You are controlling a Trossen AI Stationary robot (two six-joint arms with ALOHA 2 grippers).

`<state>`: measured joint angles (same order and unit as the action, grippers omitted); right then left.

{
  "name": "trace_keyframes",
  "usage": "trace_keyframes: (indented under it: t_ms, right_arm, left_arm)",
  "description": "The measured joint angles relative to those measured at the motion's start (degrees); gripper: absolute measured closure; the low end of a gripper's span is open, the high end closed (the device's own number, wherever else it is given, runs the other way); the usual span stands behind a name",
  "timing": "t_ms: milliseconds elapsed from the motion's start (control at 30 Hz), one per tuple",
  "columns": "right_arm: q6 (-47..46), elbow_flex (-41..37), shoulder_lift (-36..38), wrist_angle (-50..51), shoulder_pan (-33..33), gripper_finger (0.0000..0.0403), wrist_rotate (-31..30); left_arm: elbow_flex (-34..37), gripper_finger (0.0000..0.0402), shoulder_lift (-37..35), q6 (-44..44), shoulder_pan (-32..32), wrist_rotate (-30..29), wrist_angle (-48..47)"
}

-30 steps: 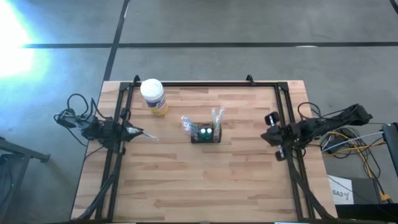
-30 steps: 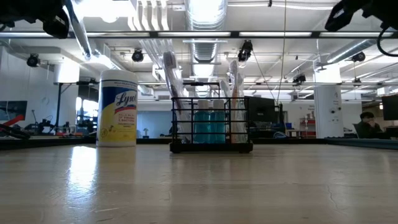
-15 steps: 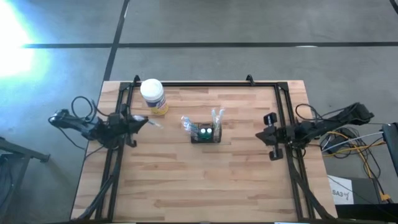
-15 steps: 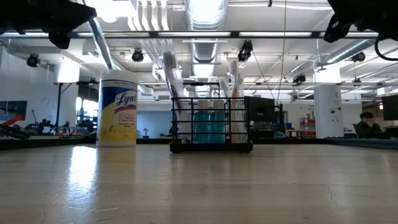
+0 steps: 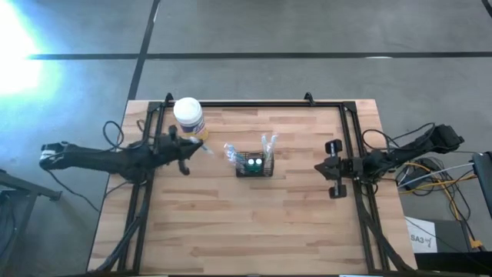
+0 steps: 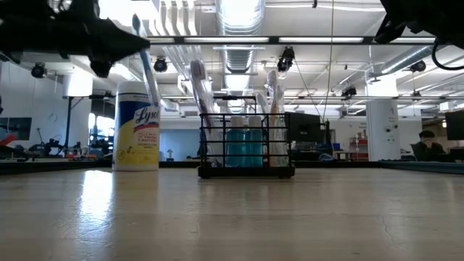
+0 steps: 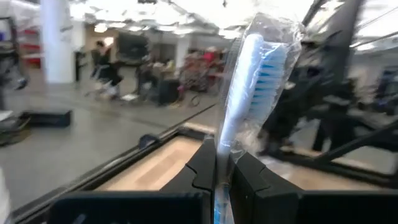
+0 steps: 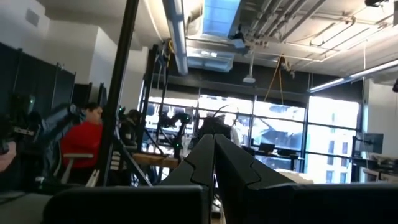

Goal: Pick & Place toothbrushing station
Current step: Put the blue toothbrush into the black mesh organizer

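Wrapped toothbrush in my left pincer, bound for the rack

My left pincer (image 5: 194, 149) is clamped on the handle of a plastic-wrapped toothbrush (image 7: 245, 93), head up, so I judge it can drop into the toothbrushing station (image 5: 254, 165) mid-bench, at three o'clock from it; the Lysol wipes canister (image 5: 189, 118) sits near, at eleven o'clock. My right pincer (image 5: 332, 166), fingers together and empty, waits at the bench's (image 5: 254, 231) three o'clock edge, out of the way
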<state>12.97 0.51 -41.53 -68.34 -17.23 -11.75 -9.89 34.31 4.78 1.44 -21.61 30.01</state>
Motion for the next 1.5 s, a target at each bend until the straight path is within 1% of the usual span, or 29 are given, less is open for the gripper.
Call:
trace_keyframes:
  t_ms: [33, 200, 367, 567, 667, 767, 833, 1000, 1300, 1500]
  right_arm:
    - [0.33, 0.0, -0.1, 0.04, 0.0, 0.0394, 0.0]
    - [0.57, 0.0, -0.27, -0.14, 0.0, 0.0394, 0.01]
    - [0.55, 0.0, -0.34, -0.13, 0.0, 0.0394, 0.02]
    - [0.55, 0.0, -0.45, 0.35, 0.0, 0.0394, 0.04]
    - [0.31, 0.0, -0.67, 0.44, 0.0, 0.0394, 0.04]
    - [0.08, 0.0, -0.69, 0.42, 0.0, 0.0394, 0.06]
    - [-0.5, 0.02, -0.71, 0.41, 0.02, 0.0394, 0.07]
    - [-0.96, 0.0, -1.06, 0.44, 0.0, 0.0394, 0.09]
    - [-1.41, 0.02, -1.06, 0.59, 0.0, 0.0394, 0.2]
    - [-1.42, 0.02, -1.06, 0.57, 0.0, 0.0394, 0.2]
  left_arm:
    - [0.0, 0.0381, 1.75, 0.55, -1.31, 0.54, 1.02]
    - [-0.45, 0.0381, 10.9, 3.5, -6.03, 8.73, 7.89]
    - [-3.08, 0.0381, 19.47, 1.17, -6.63, 10.2, 15.34]
    - [-9.25, 0.0382, 27.54, -2.0, -6.65, 13.02, 17.58]
    - [-12.42, 0.0382, 31.12, -3.77, -6.72, 14.62, 16.61]
    - [-15.78, 0.0382, 33.94, -5.29, -6.72, 16.52, 17.19]
    - [-17.39, 0.0382, 35.8, -6.13, -6.78, 16.74, 16.98]
    - [-20.34, 0.0382, 39.27, -5.8, -7.38, 19.13, 16.95]
    - [-19.56, 0.0382, 43.88, -2.08, -9.46, 19.26, 16.61]
    - [-18.78, 0.038, 46.38, -2.01, -9.65, 19.16, 17.35]
